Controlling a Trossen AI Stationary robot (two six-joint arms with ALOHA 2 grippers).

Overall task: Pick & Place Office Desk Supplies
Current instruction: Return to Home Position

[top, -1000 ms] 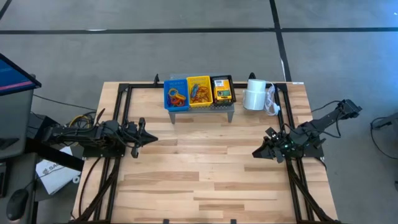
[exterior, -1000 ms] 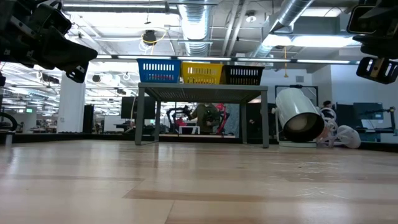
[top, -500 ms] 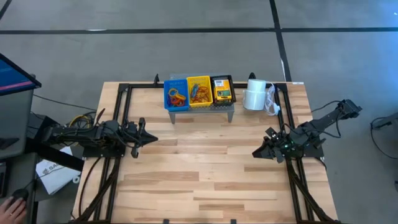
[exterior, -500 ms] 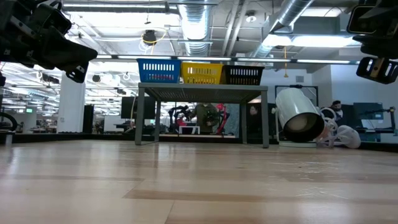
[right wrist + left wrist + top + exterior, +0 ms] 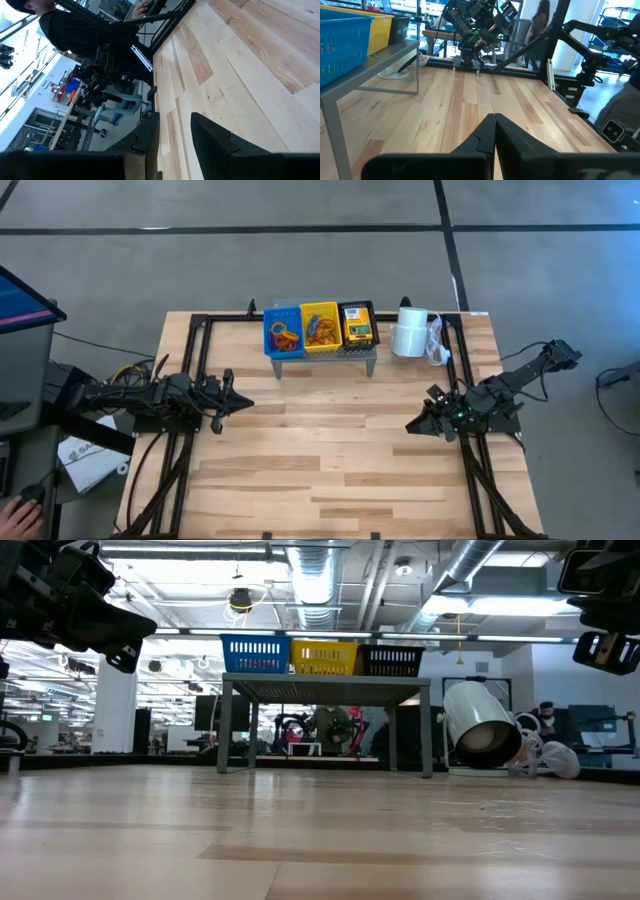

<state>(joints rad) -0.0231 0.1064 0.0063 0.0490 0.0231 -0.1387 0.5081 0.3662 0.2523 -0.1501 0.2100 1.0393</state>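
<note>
Three small baskets stand in a row on the grey shelf at the table's far middle. The blue basket and the yellow basket hold coloured loops. The black basket holds a yellow crayon box. My left gripper hovers shut at the table's left side, pointing right, with nothing in it. My right gripper hovers open at the right side, pointing left, with nothing between its fingers. Both are well short of the baskets.
A white lamp stands right of the shelf, at the far right. Bare wooden tabletop spreads between the two arms and toward the near edge. A person's hand shows off the table's near left corner.
Both arms and all the supplies have kept still. A person's hand has come into view beside the table's near left corner.
</note>
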